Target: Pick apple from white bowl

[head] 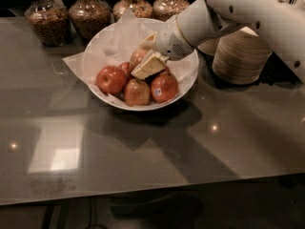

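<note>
The apple (pixel 136 58), orange-red with a pale patch, sits toward the back of the white bowl (pixel 189 82), resting among the other fruit and above the crumpled paper (pixel 114 38) that lines it. The gripper (pixel 141 56) is down inside the bowl, right at this apple. Its cream fingers (pixel 150 65) are closed on it, one lying across the apple's front right side and the other behind it near the paper, so the apple is between them. The white arm (pixel 257 11) reaches in from the upper right, crossing over the bowl's far rim.

Around the apple lie more apples. A red one (pixel 111 79) is at the left, a duller one (pixel 137 92) at the front and a sticker apple (pixel 164 87) at the right, just under the lower finger. A small part of another shows between the red one and the task apple.

The bowl stands on the glossy grey desk (pixel 143 166), with a corner of paper hanging over its left edge. Just right of it is a stack of beige bowls (pixel 240 56), partly hidden by the arm. Along the back edge stand four glass jars (pixel 89 15) of brown, grainy contents. A pale square of reflected light (pixel 55 151) lies on the desk at the front left.
</note>
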### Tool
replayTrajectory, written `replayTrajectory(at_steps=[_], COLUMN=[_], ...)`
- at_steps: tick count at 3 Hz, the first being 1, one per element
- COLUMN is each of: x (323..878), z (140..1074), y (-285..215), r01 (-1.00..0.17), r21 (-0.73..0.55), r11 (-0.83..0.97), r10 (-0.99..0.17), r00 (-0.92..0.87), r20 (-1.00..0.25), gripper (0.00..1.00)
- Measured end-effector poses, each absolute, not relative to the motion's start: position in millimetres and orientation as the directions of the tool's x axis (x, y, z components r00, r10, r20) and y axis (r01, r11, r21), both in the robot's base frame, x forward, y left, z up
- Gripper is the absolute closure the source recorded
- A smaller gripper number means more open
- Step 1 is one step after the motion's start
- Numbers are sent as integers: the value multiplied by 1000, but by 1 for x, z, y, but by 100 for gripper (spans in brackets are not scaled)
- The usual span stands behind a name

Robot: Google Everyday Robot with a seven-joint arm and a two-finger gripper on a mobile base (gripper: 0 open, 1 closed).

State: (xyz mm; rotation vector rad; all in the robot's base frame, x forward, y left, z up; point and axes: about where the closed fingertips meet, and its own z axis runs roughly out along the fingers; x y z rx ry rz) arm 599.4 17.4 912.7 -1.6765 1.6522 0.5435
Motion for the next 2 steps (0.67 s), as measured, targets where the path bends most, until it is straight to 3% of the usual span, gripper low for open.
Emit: replayTrajectory(at_steps=[2], x=[579], z=[979], y=[6], r01=[-958], r21=[-280], r11=[62], r10=[-548], r00=[202], r20=[-812], gripper=[100])
